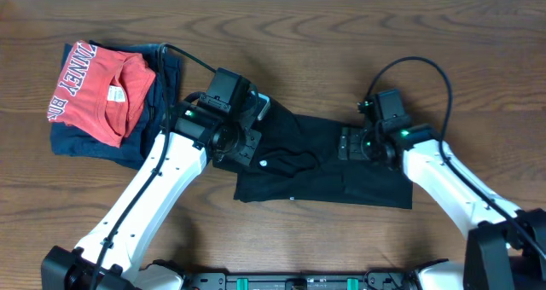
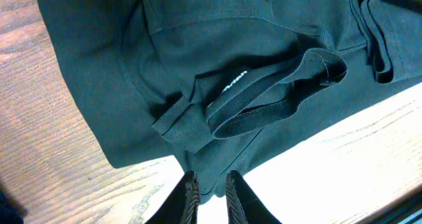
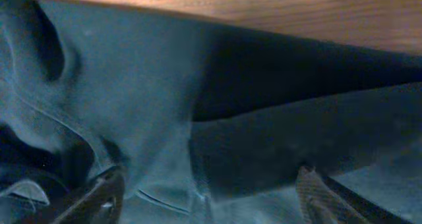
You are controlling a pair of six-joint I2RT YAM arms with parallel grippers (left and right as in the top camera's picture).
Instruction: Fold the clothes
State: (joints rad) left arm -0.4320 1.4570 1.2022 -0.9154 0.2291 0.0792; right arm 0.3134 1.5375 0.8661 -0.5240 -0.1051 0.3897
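The black shirt [image 1: 341, 175] lies crumpled and partly folded at the table's middle, with its small white logo [image 1: 263, 163] showing. My left gripper [image 1: 241, 135] is at the shirt's upper left corner. In the left wrist view its fingers [image 2: 211, 184] are close together, holding nothing, above the black shirt [image 2: 198, 66]; a folded sleeve hem and the white lettering [image 2: 234, 82] lie beyond. My right gripper [image 1: 352, 143] is low over the shirt's right part. In the right wrist view its fingers [image 3: 208, 191] are spread wide over the black shirt [image 3: 145, 85], holding nothing.
A red shirt with white lettering [image 1: 98, 89] lies folded on a navy garment [image 1: 85, 145] at the back left. Black cables [image 1: 426, 64] arc above both arms. Bare wooden table [image 1: 299, 34] surrounds the black shirt.
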